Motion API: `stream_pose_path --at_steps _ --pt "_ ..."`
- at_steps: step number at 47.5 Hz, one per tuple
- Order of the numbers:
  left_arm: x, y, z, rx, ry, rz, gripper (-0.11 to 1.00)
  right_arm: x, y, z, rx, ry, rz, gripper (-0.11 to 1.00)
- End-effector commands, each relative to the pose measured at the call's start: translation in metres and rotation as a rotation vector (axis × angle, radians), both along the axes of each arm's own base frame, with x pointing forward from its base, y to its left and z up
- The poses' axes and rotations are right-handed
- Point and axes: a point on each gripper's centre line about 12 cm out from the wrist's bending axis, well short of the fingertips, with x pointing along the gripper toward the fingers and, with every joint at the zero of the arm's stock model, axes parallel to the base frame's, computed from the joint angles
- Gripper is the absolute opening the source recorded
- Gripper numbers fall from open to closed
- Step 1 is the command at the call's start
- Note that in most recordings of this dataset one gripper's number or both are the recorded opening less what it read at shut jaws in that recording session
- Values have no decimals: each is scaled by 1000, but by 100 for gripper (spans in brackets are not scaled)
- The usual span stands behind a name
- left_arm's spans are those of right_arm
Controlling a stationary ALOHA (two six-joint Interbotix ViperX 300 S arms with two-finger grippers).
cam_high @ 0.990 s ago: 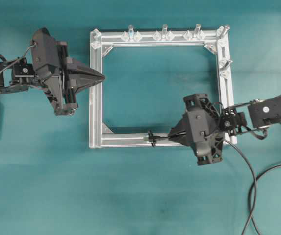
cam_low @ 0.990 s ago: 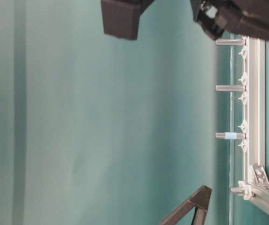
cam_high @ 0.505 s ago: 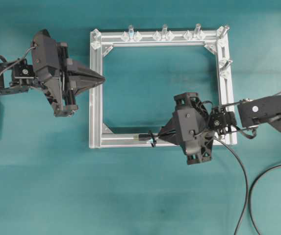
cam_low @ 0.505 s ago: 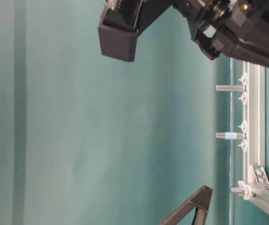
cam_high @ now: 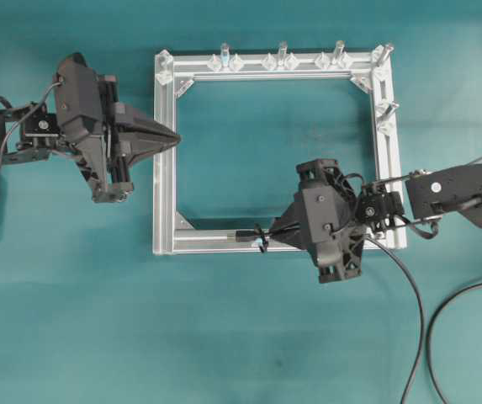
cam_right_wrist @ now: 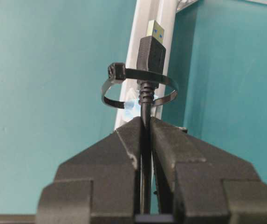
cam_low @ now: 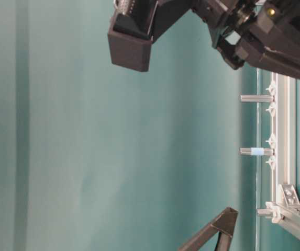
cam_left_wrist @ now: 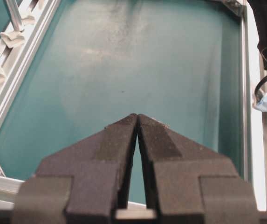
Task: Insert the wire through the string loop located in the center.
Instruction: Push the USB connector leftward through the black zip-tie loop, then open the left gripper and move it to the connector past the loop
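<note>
My right gripper (cam_high: pixel 276 235) (cam_right_wrist: pixel 145 120) is shut on the wire (cam_right_wrist: pixel 145 105), a thin black cable, just behind its plug (cam_right_wrist: pixel 151 49). The plug's brass tip (cam_right_wrist: pixel 155 30) points along the near rail of the aluminium frame (cam_high: pixel 164 168). The string loop (cam_right_wrist: pixel 124 76) (cam_high: pixel 260 239), a small black cord ring with a pale-blue bit at its base, encircles the wire at the plug's rear. In the overhead view the plug (cam_high: pixel 245 236) sticks out to the left of the loop. My left gripper (cam_high: pixel 173 135) (cam_left_wrist: pixel 137 115) is shut and empty, hovering over the frame's left rail.
Clear-and-silver upright pegs (cam_high: pixel 282 52) line the frame's far rail and its right rail (cam_high: pixel 386 108). The wire's slack (cam_high: pixel 417 311) trails off over the teal table to the lower right. Part of an arm (cam_low: pixel 131 39) fills the top of the table-level view.
My right gripper has moved left along the near rail with the wire, carrying the plug through the string loop. The left gripper has barely shifted.
</note>
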Motion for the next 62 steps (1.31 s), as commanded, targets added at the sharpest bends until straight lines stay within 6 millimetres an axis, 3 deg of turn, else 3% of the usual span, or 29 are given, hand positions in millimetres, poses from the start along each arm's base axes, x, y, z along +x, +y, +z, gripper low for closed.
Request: stream_pose_path --at_steps 1,37,41,53,62 --pt "2 -2 8 0 -30 -5 10 7 0 12 4 -43 0 7" --pt "3 -7 6 -19 -6 -17 14 6 0 12 4 -41 0 7" --pt "2 -7 5 -28 3 -14 23 6 0 12 4 -41 0 7" --pt "1 -8 2 -41 43 -15 80 6 0 12 4 -44 1 7" --pt "1 -11 1 -37 55 -27 82 6 0 12 5 -46 1 7"
